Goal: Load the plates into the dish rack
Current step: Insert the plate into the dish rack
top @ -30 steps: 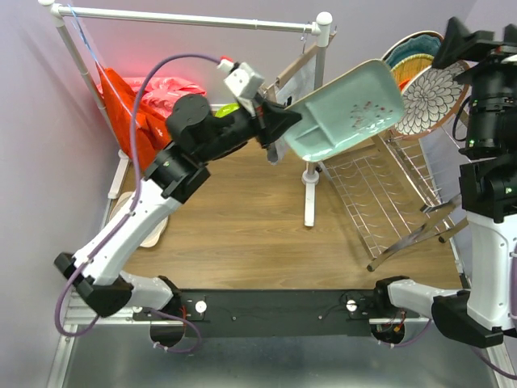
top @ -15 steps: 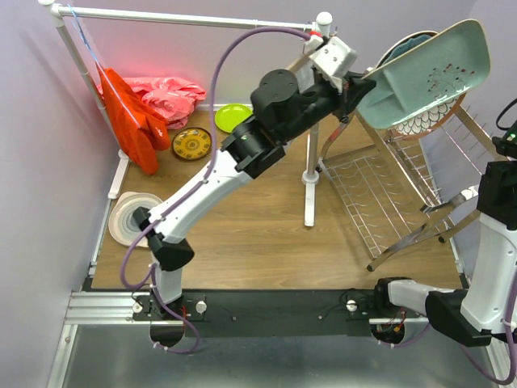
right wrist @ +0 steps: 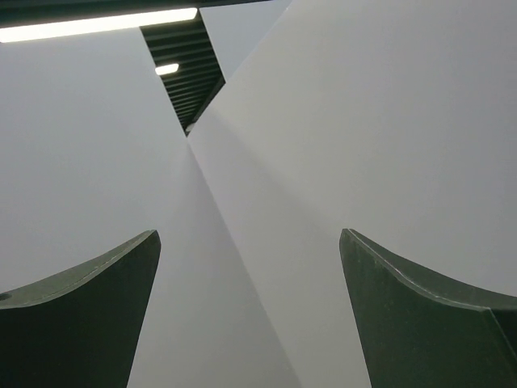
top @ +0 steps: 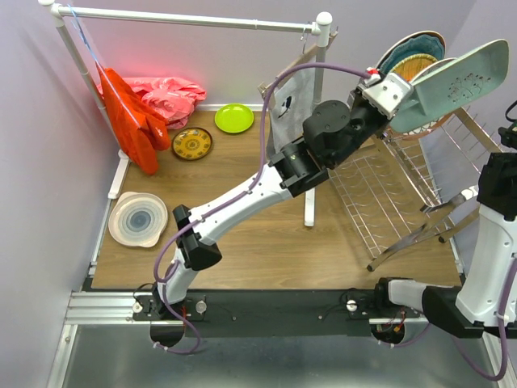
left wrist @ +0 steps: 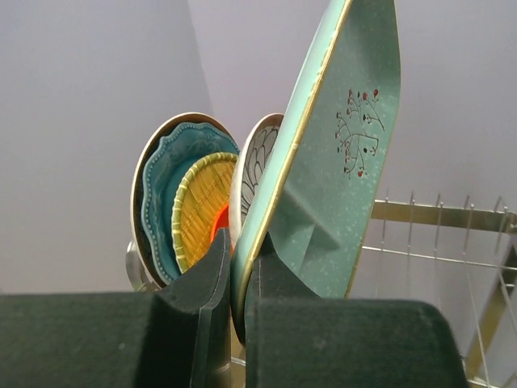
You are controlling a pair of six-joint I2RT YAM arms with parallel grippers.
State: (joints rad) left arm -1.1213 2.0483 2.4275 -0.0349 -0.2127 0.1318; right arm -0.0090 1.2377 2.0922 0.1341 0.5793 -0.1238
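Note:
My left gripper (left wrist: 242, 252) is shut on the lower edge of the mint rectangular tray (left wrist: 339, 162), which stands tilted on edge. From above, the tray (top: 460, 81) hangs over the back of the chrome dish rack (top: 380, 202), with the left gripper (top: 401, 99) just left of it. Behind the tray, several plates stand in the rack: a teal scalloped one (left wrist: 166, 190), a woven yellow one (left wrist: 198, 206), an orange sliver (left wrist: 218, 228) and a floral one (left wrist: 257, 158). My right gripper (right wrist: 250, 307) is open and empty, facing bare wall.
A lime green plate (top: 234, 118), a yellow-brown patterned plate (top: 192, 144) and a white ringed plate (top: 138, 219) lie on the table's left side. Red (top: 129, 121) and pink cloths (top: 166, 93) hang by the white pipe rail (top: 194, 18). Its post (top: 309, 174) stands mid-table.
The left arm has swung right and stretched out, carrying the tray from mid-table to above the rack's back. The right arm has drawn back toward the right edge.

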